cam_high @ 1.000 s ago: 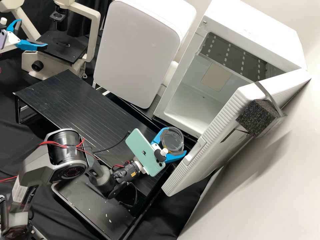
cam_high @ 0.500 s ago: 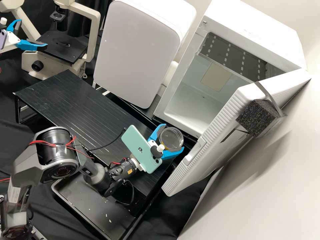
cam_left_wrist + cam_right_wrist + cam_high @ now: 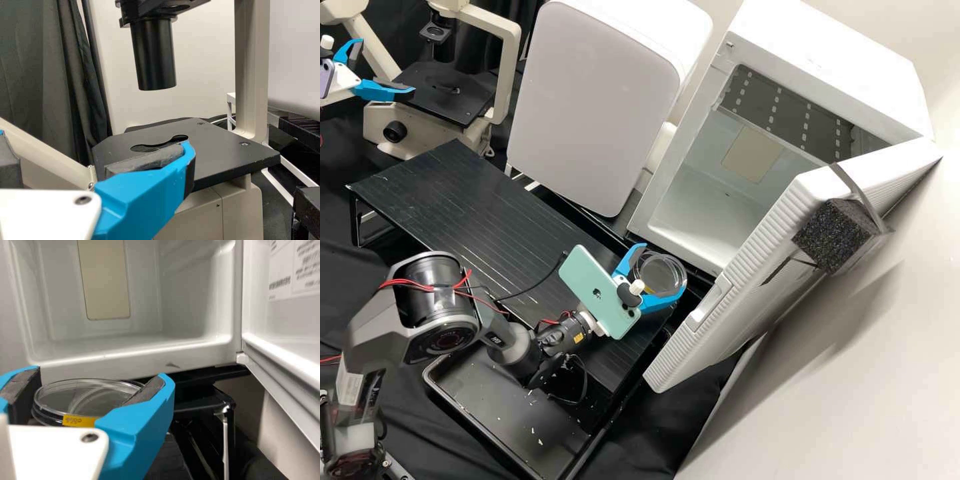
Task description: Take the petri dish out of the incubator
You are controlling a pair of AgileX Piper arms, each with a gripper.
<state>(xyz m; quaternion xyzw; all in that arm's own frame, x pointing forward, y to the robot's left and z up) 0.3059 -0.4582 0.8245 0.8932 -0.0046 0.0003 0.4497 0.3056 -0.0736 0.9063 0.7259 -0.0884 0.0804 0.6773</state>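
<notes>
Petri dish (image 3: 75, 399) with marked yellow label (image 3: 80, 421), printed label (image 3: 300, 270) on incubator door (image 3: 292, 325)

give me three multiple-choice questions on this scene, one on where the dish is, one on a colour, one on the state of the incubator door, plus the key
1. Where is the petri dish?
A) on the microscope stage
B) on the incubator floor
C) in the right gripper

2. What colour is the label on the dish?
A) yellow
B) green
C) red

3. How does the incubator door stand?
A) shut
B) open
C) taken off

Key:
1 C, the gripper's blue fingers are on either side of it
2 A, the strip on its side is yellow
3 B, it is swung out and the white interior shows
</notes>
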